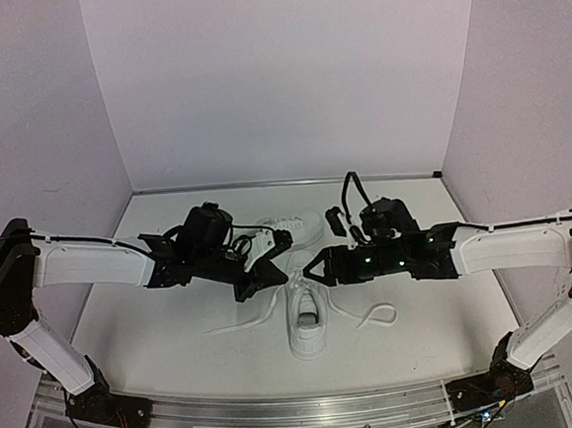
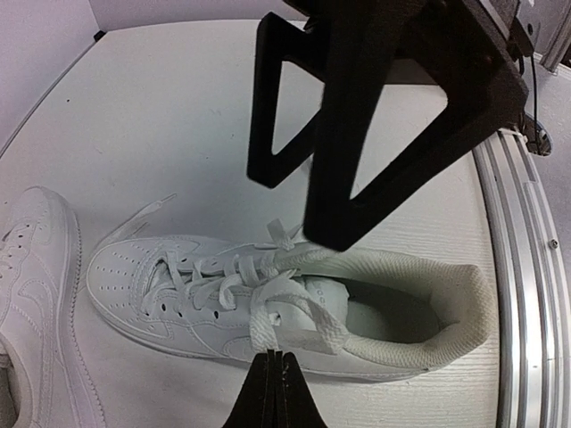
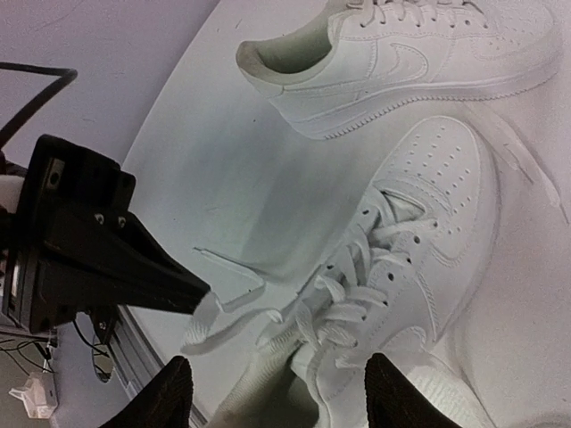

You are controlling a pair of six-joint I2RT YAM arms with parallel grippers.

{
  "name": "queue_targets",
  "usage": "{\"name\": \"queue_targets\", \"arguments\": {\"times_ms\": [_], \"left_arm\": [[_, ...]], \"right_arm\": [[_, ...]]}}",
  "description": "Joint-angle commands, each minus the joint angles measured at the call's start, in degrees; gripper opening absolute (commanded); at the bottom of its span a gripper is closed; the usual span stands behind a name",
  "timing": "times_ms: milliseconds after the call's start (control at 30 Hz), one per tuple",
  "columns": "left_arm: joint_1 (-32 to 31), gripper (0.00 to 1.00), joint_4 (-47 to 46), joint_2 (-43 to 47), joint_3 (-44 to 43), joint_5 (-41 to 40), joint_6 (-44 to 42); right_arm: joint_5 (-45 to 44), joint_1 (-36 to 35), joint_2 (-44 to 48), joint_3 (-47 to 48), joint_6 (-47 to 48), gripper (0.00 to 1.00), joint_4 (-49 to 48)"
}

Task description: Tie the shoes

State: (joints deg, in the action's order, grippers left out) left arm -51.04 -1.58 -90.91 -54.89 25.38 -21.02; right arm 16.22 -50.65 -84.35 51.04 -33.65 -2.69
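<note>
**White laces not yet knotted on the shoe under our grippers**

White leather-look uppers and white cord make the picture hard to read, so we go slowly. We see no knot and no bow on the near shoe (image 1: 308, 323). Its lace (image 2: 284, 314) crosses the eyelets in order, but its ends are free, and some of the cord lies loose on the table (image 1: 167, 332) on both sides of the shoe. We judge that the tying is at its very beginning: one strand is taken, and the crossing, the loop and the pull are all left to do. For the far shoe (image 3: 401, 62) we cannot tell if it is tied.

Our left gripper (image 2: 277, 392) has its fingers pressed together and pinches a flat stretch of the lace, lifted a little off the tongue. Our right gripper (image 3: 281, 392) has its fingers spread apart, with nothing caught between them. It hangs just above the laced part of the near shoe.

The near shoe lies directly below both fingertips. Its long axis runs across the line that joins our two grippers. The heel opening is toward our arm bases and the toe points away from us. The far shoe lies beyond both grippers, turned crosswise, and its toe seems to point to the side of our right gripper.
</note>
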Motion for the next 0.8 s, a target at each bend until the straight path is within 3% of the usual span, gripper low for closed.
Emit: {"name": "queue_targets", "arguments": {"times_ms": [0,533,767], "left_arm": [[-0.44,0.00,-1.86,1.52,0.01,0.54,-0.17],[-0.47,0.00,-2.17,1.80,0.00,-0.95,-0.44],[-0.48,0.00,-2.21,2.57,0.79,-1.39,-0.35]], "right_arm": [[4.67,-0.14,-3.47,4.81,0.96,0.58,-5.16],[8.28,-0.74,-7.34,6.30,0.54,0.36,-6.57],[8.75,-0.85,-6.49,6.48,0.78,0.03,-7.17]]}}
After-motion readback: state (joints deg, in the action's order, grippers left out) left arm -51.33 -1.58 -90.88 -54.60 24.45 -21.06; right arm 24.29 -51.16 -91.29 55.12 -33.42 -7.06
